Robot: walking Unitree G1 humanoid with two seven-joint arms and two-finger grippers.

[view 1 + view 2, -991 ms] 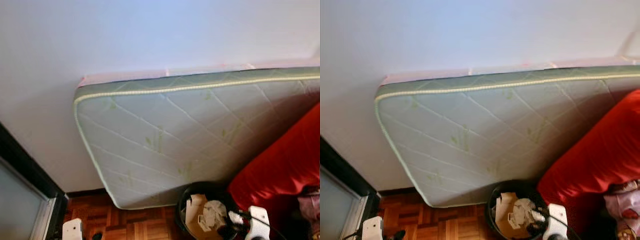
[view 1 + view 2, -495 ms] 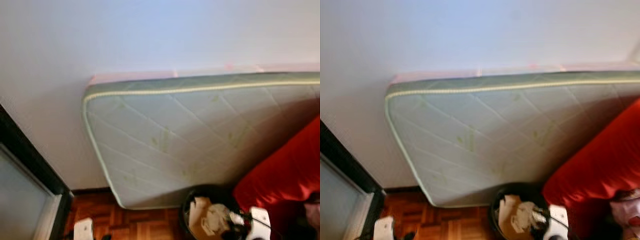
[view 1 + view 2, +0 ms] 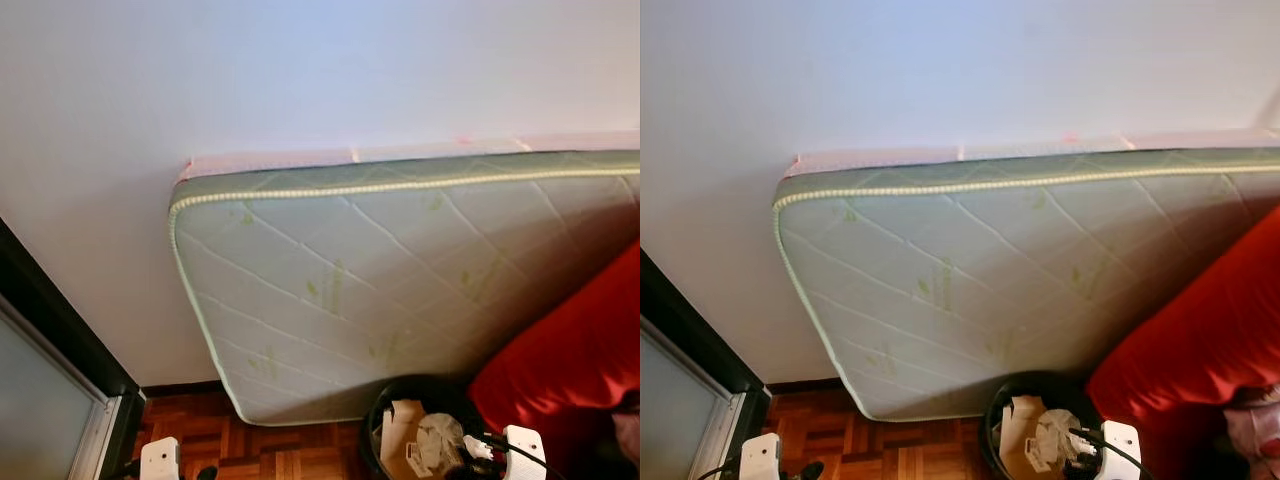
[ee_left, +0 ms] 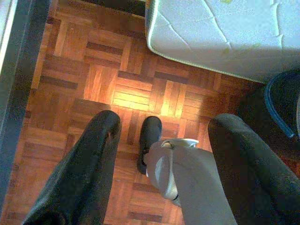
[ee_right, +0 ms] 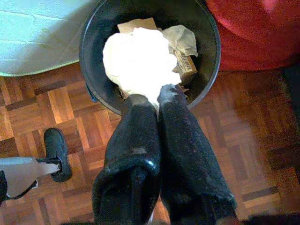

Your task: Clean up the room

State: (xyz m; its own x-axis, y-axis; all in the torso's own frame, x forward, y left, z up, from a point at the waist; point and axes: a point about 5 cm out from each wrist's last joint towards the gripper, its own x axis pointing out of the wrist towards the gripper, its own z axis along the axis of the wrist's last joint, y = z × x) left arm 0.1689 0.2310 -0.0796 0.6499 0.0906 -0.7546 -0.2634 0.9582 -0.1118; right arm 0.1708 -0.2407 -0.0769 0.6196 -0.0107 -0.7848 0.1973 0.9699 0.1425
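Left wrist view: left pincer (image 4: 164,159) spread, empty, hanging over parquet (image 4: 70,98) by the robot's foot (image 4: 150,140). Mattress (image 3: 400,290) leans on wall behind. Right pincer (image 5: 150,117) pressed together on a white paper wad (image 5: 136,61), held just over the black bin (image 5: 93,28), already full of trash. Risk: wad lands on the heap and rolls off onto the floor, or sticks to the fingers when released.

No readable text, brand or number is to be found anywhere. A printed label with barcode-like stripes is seen on a cardboard scrap (image 5: 186,65) inside the black bin (image 5: 92,42), but its characters are too small to be made out.
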